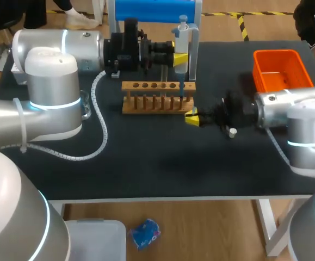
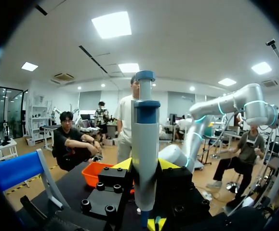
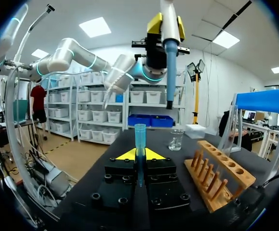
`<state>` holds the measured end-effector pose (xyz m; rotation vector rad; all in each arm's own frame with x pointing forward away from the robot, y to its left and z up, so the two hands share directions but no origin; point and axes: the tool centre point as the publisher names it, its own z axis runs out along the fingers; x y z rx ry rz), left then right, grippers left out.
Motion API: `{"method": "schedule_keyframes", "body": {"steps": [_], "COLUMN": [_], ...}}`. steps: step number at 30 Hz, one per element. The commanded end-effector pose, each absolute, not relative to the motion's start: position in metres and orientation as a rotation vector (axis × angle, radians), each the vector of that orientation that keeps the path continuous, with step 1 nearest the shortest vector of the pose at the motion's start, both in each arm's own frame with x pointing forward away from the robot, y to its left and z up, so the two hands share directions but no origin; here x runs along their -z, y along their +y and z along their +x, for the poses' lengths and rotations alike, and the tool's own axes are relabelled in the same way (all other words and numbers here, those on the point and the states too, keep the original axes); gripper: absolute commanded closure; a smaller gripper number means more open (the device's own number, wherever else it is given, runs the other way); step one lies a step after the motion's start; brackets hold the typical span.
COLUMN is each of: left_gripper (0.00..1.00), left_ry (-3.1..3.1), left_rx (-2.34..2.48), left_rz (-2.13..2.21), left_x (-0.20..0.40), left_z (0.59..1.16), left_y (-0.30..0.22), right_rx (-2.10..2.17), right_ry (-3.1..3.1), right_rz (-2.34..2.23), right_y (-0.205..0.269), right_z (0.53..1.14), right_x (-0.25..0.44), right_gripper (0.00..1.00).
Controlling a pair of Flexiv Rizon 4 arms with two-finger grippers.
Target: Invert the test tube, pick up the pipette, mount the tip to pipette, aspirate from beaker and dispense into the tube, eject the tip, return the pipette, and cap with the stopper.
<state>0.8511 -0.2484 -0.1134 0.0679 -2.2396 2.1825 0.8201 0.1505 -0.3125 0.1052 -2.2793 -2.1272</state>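
The right gripper (image 3: 139, 155) is closed on the blue test tube (image 3: 139, 137), holding it upright with its open mouth upward, low over the bench (image 1: 146, 163) just in front of the wooden rack (image 3: 221, 171). The left gripper (image 2: 145, 164) is clamped on the body of the pipette (image 3: 170, 57), which also stands vertical, plunger up and narrow end down. From the right wrist view, the pipette's lower end hangs well above the tube's mouth and a little off to the rack side, so the two long axes are parallel but not in line. The head view agrees, showing the pipette over the far end of the rack and the tube nearer the robot. The beaker (image 3: 176, 139) stands on the bench beyond the tube, apart from both. Whether the pipette already carries liquid cannot be told. If dispensing is the step in hand, the right arm is the one to close the gap, by bringing the tube's mouth under the pipette's end while the left arm holds still
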Motion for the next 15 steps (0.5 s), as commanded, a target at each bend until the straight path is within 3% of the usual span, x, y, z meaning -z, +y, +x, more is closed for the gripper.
{"method": "schedule_keyframes", "body": {"steps": [1,15], "left_gripper": [1.00,1.00], "left_ry": [-2.237,-2.237], "left_rx": [-2.185,-2.185], "left_rz": [0.064,0.064], "left_x": [0.114,0.114], "left_z": [0.852,0.852], "left_y": [-0.248,-0.248], "right_rx": [2.116,2.116], "right_ry": [-2.259,-2.257], "right_rz": [0.140,0.177], "right_y": [0.166,0.181], "right_z": [0.840,0.853], "right_x": [0.318,0.313], "right_gripper": [1.00,1.00]}}
